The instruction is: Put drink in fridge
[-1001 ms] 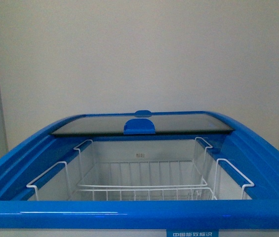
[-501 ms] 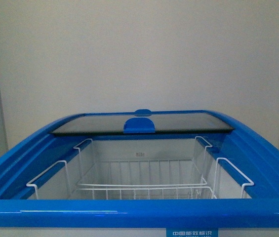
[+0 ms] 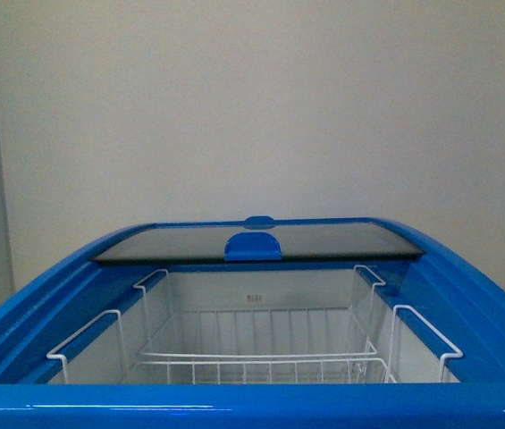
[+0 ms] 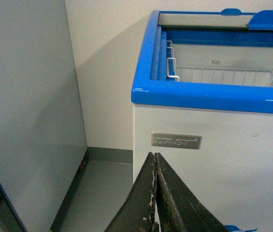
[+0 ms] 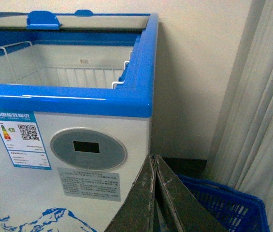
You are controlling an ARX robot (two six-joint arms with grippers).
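Fridge (image 3: 234, 407) lid slid back toward 12 o'clock so wire basket (image 3: 256, 353) is reachable — both jaws closed, empty, no drink visible.

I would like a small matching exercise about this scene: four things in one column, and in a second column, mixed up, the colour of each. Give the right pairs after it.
Things:
1. rim of the fridge
2. wire basket
3. crate on the floor
4. oval display panel

Colours or looks:
A. white thin wire
B. grey with a dark screen in the middle
C. glossy solid blue
D. blue plastic mesh

Pairs: 1-C, 2-A, 3-D, 4-B
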